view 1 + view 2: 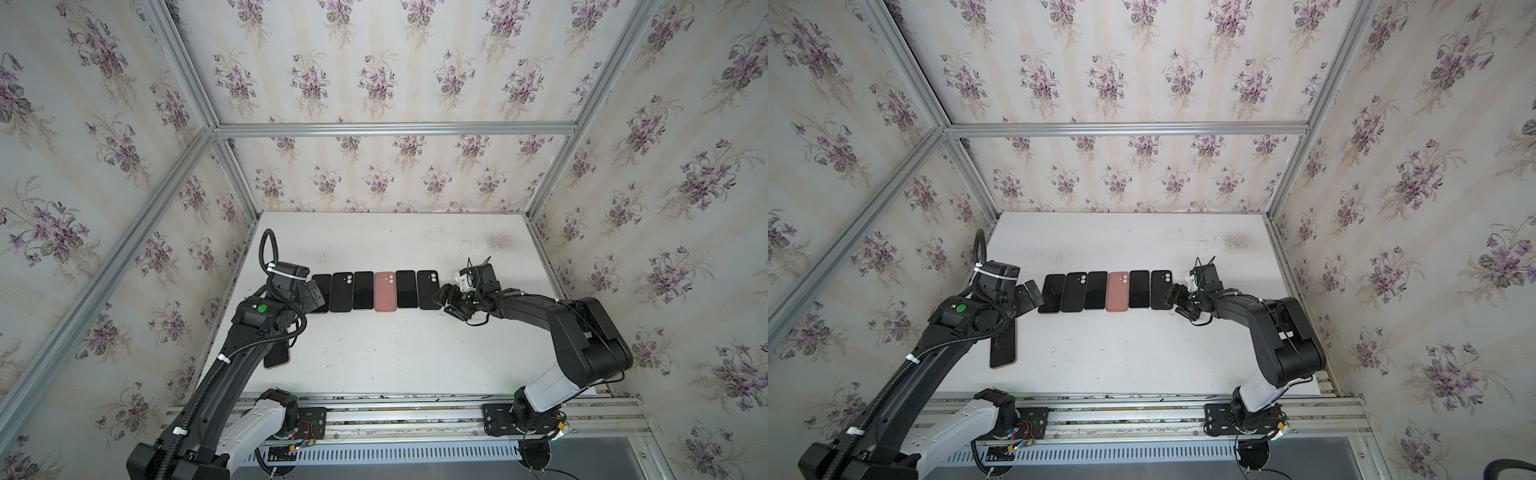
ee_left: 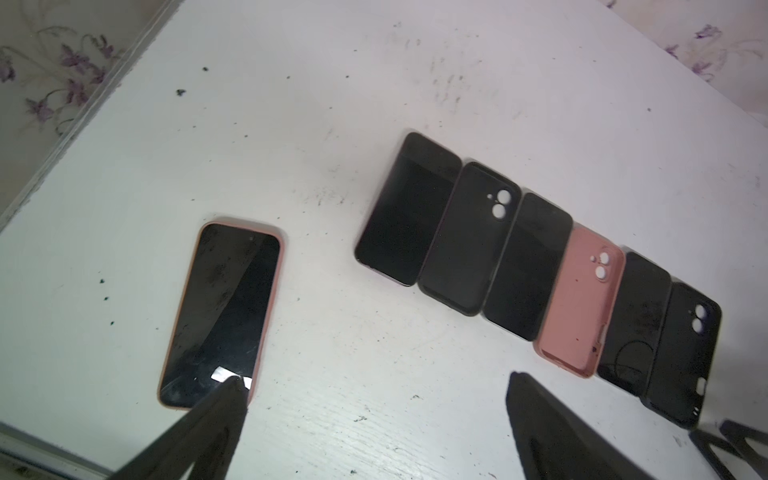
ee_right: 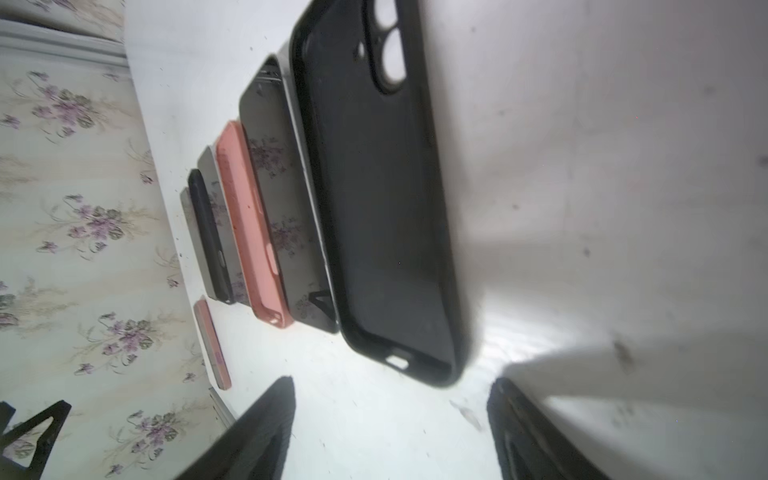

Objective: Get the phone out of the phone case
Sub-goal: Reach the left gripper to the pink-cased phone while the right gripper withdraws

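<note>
Found the pink-cased phone [image 2: 220,316] flat on the desk [image 1: 395,353], screen up, set well apart from the row [image 1: 384,291] of bare phones and empty cases. In both top views, placed it at about seven o'clock from the left claw [image 1: 313,293], partly hidden beneath that arm in the top left view but mostly in sight in the top right, with its long axis running roughly twelve to six. Read the left claw as fully spread and holding nothing. In the left wrist view, saw one fingertip [image 2: 226,411] overlapping the phone's near corner, probably hovering above it rather than touching, though hard to tell. Found the right claw [image 3: 392,382] parted too, gripping nothing, with an empty black case [image 3: 386,216] lying free just ahead at the row's three o'clock end. Judged the left arm far nearer, and reckoned the coming move a swing toward seven o'clock, fingers set across the phone's narrow width.
</note>
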Robot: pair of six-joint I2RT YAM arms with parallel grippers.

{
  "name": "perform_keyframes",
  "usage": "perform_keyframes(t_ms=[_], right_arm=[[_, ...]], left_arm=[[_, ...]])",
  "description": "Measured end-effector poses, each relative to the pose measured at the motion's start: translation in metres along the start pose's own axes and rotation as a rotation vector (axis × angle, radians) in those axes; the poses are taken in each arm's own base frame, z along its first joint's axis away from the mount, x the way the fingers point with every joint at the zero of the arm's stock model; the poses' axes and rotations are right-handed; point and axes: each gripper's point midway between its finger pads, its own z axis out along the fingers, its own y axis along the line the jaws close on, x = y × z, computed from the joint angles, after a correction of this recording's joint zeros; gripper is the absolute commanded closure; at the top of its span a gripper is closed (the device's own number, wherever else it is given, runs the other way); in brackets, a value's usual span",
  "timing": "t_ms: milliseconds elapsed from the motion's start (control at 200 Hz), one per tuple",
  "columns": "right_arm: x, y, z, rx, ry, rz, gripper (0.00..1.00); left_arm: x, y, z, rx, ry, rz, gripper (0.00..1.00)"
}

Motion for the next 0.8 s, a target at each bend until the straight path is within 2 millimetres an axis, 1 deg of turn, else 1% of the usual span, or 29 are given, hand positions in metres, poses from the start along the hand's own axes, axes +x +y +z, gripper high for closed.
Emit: perform_keyframes(t_ms=[55,95,100,115,130,245,385,490,620,720,800], right_arm=[[0.0,0.003,-0.007,0.013,-0.004,-0.025,0.16],[-0.002,0.009,-0.013,0.007,-0.013,-0.051,0.13],[-0.002,0.009,-0.014,0.007,-0.014,-0.052,0.12],[-0.003,0.012,-0.016,0.003,-0.018,-0.064,0.03],[-0.003,0.013,-0.018,0.002,-0.02,-0.072,0.01],[-0.005,0.025,-0.031,-0.006,-0.034,-0.135,0.0],[-0.008,0.042,-0.049,-0.023,-0.057,-0.203,0.0],[-0.013,0.056,-0.06,-0.047,-0.085,-0.241,0.0],[-0.019,0.069,-0.068,-0.074,-0.109,-0.261,0.0],[-0.026,0.081,-0.073,-0.099,-0.127,-0.261,0.0],[-0.033,0.094,-0.078,-0.129,-0.147,-0.268,0.0]], left_arm=[[0.003,0.016,0.003,-0.033,0.009,-0.047,0.0],[0.006,0.028,0.006,-0.062,0.016,-0.08,0.0],[0.007,0.029,0.007,-0.064,0.016,-0.083,0.0],[0.008,0.034,0.008,-0.076,0.019,-0.098,0.0],[0.009,0.038,0.009,-0.085,0.023,-0.107,0.0],[0.019,0.069,0.018,-0.168,0.047,-0.189,0.0],[0.027,0.097,0.03,-0.268,0.104,-0.24,0.0],[0.031,0.107,0.042,-0.317,0.166,-0.211,0.0],[0.038,0.115,0.064,-0.355,0.282,-0.156,0.0],[0.047,0.111,0.083,-0.341,0.383,-0.103,0.0],[0.05,0.109,0.093,-0.33,0.433,-0.073,0.0]])
